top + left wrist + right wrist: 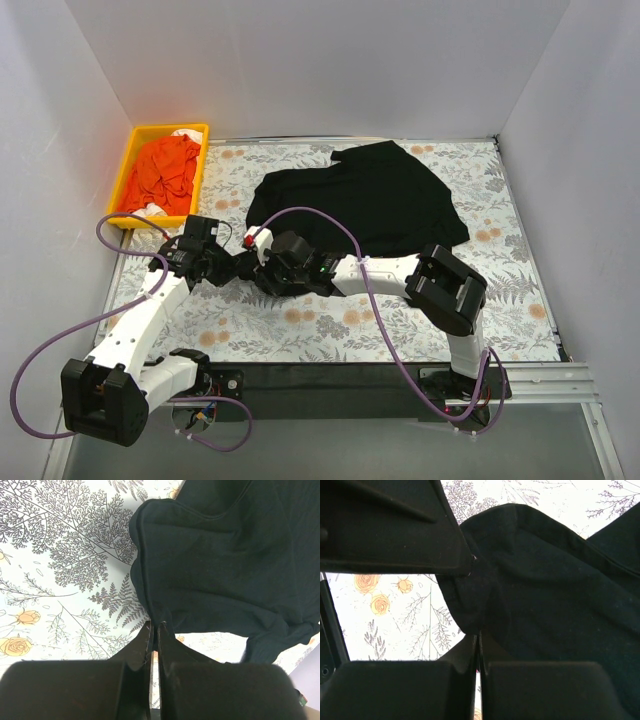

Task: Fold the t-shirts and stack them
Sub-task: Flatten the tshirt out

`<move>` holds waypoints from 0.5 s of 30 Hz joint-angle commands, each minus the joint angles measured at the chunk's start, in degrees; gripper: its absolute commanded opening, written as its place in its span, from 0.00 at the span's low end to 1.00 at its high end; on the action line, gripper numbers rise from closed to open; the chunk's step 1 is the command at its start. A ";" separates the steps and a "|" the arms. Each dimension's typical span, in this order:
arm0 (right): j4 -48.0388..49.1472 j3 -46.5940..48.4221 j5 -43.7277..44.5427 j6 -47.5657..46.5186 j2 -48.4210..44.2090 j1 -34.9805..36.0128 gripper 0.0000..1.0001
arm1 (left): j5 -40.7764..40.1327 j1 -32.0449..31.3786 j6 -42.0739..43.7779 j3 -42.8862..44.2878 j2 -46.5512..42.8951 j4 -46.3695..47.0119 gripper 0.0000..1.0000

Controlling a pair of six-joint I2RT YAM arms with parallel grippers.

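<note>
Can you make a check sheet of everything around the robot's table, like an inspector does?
Surface: table with a flowery cover, lying flat.
Job's things: one black shirt, spread loosely at the back middle, not folded.
Clutter: yellow tray at the back left corner, holding bunched orange cloth.
Grippers: left gripper and right gripper sit close together, jaws shut, each pinching the shirt's near left edge.
Cables: purple cables loop along both arms.
Surroundings: plain white walls on three sides.
</note>
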 commanded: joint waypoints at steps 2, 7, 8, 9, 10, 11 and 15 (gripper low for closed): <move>3.05 2.30 0.71 -0.04 -0.72 0.04 0.01 | -0.06 -0.31 -0.41 1.40 -0.72 -0.60 0.05; 2.96 2.30 -0.69 1.54 -0.98 -0.48 0.01 | -1.12 -0.31 -2.35 0.08 -2.39 -0.43 0.55; 3.04 2.21 -1.05 1.89 -1.07 -0.57 0.01 | -1.12 -0.31 -2.70 -0.18 -2.65 -0.17 0.59; 3.05 2.30 -1.57 2.24 -1.07 -0.66 0.01 | -1.04 -0.31 -3.05 -0.45 -3.00 -0.08 0.63; 2.96 2.30 -1.75 2.42 -1.16 -0.66 0.01 | -1.04 -0.31 -3.40 -1.06 -3.27 0.10 0.67; 3.04 2.39 -1.84 2.68 -1.33 -0.75 0.01 | -1.04 -0.31 -3.58 -1.41 -3.36 0.45 0.72; 3.04 2.56 -2.19 2.77 -1.42 -0.75 0.01 | -0.77 -0.31 -4.63 -3.35 -3.54 1.59 0.75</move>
